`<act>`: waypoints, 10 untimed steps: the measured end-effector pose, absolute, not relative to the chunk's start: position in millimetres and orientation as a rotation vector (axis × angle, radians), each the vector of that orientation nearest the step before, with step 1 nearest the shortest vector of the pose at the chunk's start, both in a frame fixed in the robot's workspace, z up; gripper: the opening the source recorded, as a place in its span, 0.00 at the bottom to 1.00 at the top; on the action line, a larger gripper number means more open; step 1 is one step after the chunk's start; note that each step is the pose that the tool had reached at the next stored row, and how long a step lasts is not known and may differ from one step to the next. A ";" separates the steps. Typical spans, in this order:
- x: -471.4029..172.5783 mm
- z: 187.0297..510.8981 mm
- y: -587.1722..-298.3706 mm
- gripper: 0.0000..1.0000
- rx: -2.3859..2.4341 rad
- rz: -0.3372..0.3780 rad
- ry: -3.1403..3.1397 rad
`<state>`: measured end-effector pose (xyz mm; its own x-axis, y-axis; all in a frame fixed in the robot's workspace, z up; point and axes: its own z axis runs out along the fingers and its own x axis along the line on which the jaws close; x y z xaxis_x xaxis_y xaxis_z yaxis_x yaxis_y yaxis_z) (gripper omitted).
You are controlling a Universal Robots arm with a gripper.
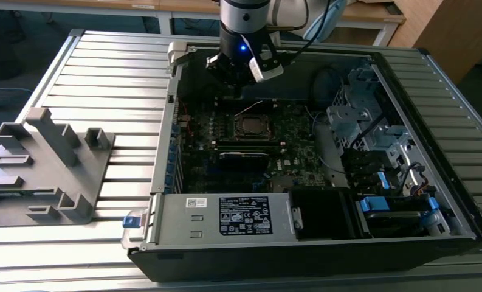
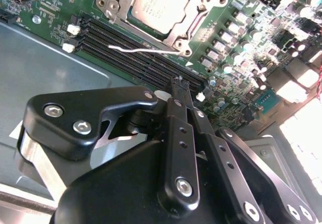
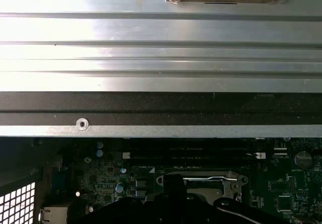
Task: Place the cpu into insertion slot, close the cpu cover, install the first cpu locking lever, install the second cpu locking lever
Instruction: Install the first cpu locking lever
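The cpu point(image 2: 160, 3) lies in the insertion slot point(image 1: 253, 125) on the motherboard. The silvery cpu cover point(image 2: 193, 20) is down around it as a frame. A thin silvery locking lever point(image 2: 138, 48) juts out from the socket's edge across the long black memory slots point(image 2: 121, 45). My gripper point(image 2: 177, 81) is shut with nothing between its fingers, and its tip hangs over the memory slots close to the lever's hinged end. In the exterior view the gripper point(image 1: 239, 91) hovers inside the case, just beyond the socket. In the first wrist view the socket point(image 3: 201, 181) and a lever wire show.
The open computer case point(image 1: 163, 121) lies on a slatted metal table point(image 1: 103, 67). A drive cage with cables point(image 1: 371, 121) fills the exterior view's right, and a power supply point(image 1: 224, 216) sits at the near side. A grey fixture point(image 1: 46, 164) stands on the table at the exterior view's left.
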<state>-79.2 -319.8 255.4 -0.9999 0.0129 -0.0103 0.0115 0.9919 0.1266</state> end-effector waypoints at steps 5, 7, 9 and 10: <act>-78.5 254.9 -319.8 0.11 0.019 0.198 3.124; -78.4 254.9 -319.8 0.11 0.019 0.198 3.124; -77.5 254.6 -319.8 0.11 0.019 0.199 3.124; -76.9 254.4 -319.8 0.11 0.019 0.199 3.124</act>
